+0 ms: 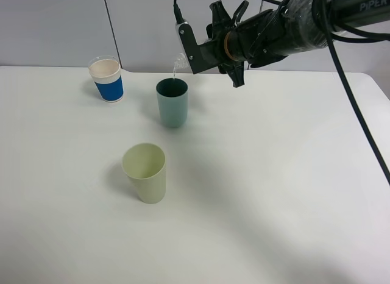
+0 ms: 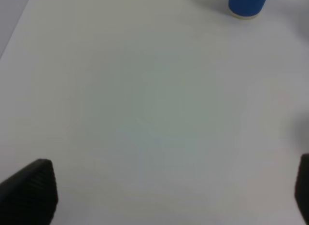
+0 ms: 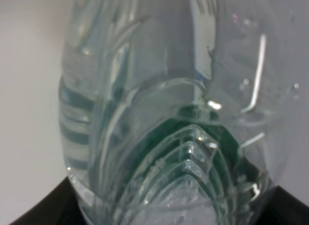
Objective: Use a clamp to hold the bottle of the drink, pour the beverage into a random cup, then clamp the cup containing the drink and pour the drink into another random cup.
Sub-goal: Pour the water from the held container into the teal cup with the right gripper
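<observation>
Right arm: the right arm (image 1: 286, 28) reached in from the table's right side, above the far edge, and ended over the teal cup.
Right jaws: clenched on the bottle (image 3: 169, 114), grasping its ribbed body; the wrist view was filled by clear plastic with green showing through it.
Bottle: held up off the table and tipped over, with its clear neck end pointing down toward the teal cup; in the high view only that neck end showed past the jaws.
Beverage: a thin clear stream (image 1: 174, 71) fell from the bottle's mouth into the teal cup's opening.
Teal cup: the teal cup (image 1: 172, 104) stood upright near the far edge of the table (image 1: 274, 192), left of its middle, directly under the bottle's mouth. How much liquid it held could not be told.
Yellow-green cup: the yellow-green cup (image 1: 145, 173) stood upright farther in from the far edge than the teal cup, a little more toward the left edge, well apart from it.
Paper cup: a white paper cup with a blue sleeve (image 1: 106, 80) stood upright by the far edge, toward the far left corner, apart from the teal cup.
Left jaws: released and spread wide, one dark fingertip (image 2: 29, 191) at each side of the wrist view, holding nothing and hanging above bare table, with the paper cup's blue base ahead of them.
</observation>
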Tool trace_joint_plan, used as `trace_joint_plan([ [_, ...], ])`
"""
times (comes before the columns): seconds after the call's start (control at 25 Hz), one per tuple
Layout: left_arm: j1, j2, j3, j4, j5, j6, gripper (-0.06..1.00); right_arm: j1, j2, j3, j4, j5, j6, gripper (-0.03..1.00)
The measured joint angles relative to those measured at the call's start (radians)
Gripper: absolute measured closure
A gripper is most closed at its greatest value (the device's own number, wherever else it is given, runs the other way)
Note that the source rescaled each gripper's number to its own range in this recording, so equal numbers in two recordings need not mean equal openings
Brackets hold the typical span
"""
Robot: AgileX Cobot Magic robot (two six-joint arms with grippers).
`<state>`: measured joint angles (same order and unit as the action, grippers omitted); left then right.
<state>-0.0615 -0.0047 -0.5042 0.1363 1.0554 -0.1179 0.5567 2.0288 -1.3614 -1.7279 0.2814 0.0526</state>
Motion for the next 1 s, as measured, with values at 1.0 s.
trace_joint_plan([
  [1.0, 0.0, 0.0, 0.0, 0.0, 0.0, 0.0, -0.06, 0.0, 0.0, 0.0, 0.0, 0.0, -0.042, 0.97],
])
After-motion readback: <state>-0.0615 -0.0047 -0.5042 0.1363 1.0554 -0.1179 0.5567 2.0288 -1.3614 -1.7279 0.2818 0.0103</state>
